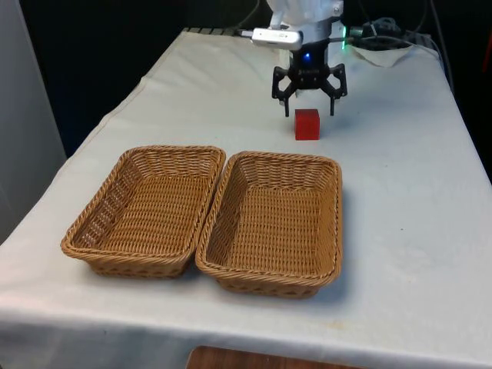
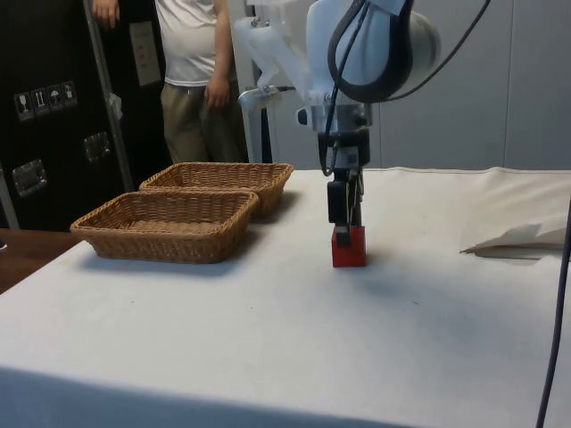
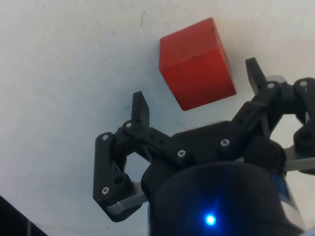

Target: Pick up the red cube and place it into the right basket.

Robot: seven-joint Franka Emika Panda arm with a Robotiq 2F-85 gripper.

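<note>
A red cube (image 1: 307,124) rests on the white cloth, beyond the two wicker baskets. The right basket (image 1: 330,181) lies on the front view's right, the left basket (image 1: 125,171) beside it; both hold nothing. My gripper (image 1: 309,106) hangs open just above and slightly behind the cube. In the side view the gripper (image 2: 346,221) has its fingertips at the top of the cube (image 2: 349,250). In the wrist view the gripper (image 3: 197,91) shows the cube (image 3: 196,64) lying between and just past its spread fingers (image 3: 140,107), untouched.
The baskets (image 2: 169,218) stand side by side and touching near the table's front. A crumpled white cloth (image 2: 522,239) lies near the robot's end. A person (image 2: 196,71) stands behind the table by the dark cabinets.
</note>
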